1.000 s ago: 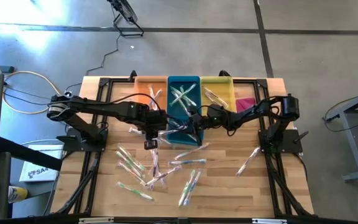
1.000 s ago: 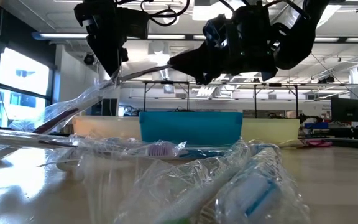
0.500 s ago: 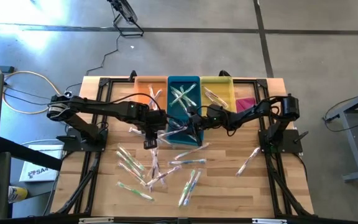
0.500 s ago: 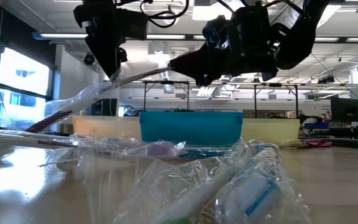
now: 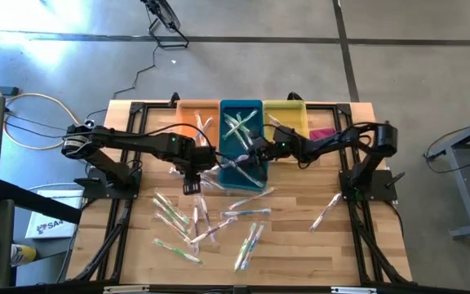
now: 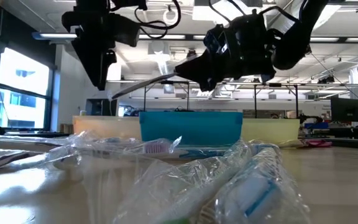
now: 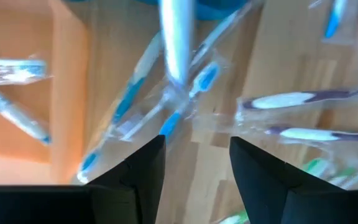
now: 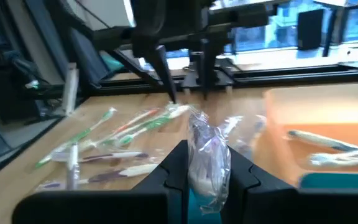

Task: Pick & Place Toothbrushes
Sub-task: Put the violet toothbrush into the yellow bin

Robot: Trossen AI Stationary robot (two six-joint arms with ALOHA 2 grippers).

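Observation:
Several wrapped toothbrushes (image 5: 206,219) lie scattered flat on the wooden table's near half, and more lie in the orange bin (image 5: 196,122), the blue bin (image 5: 241,131) and the yellow bin (image 5: 285,118). My right gripper (image 5: 255,153) hovers over the blue bin's near end, shut on one wrapped toothbrush (image 6: 145,84). My left gripper (image 5: 191,186) points down just left of the blue bin, open and empty, with that toothbrush's free end (image 7: 176,43) close by its fingers (image 8: 166,78). My right gripper pinches the wrapped toothbrush at one end (image 8: 207,149) between its two fingers. The fingers lie nearly level, coming from the table's right, along the brush. The toothbrush juts out toward my left gripper, slanting slightly down, clear of the table and bins.
A pink cloth (image 5: 322,135) lies right of the yellow bin. One toothbrush (image 5: 326,211) lies alone at the right near side. The three bins stand in a row at the table's far middle. Black frame rails run along both table sides.
My left gripper has opened and let go of the toothbrush that both grippers held, and it has tipped a little. My right gripper has carried the brush slightly toward the far edge over the blue bin; its free end no longer droops low at the left.

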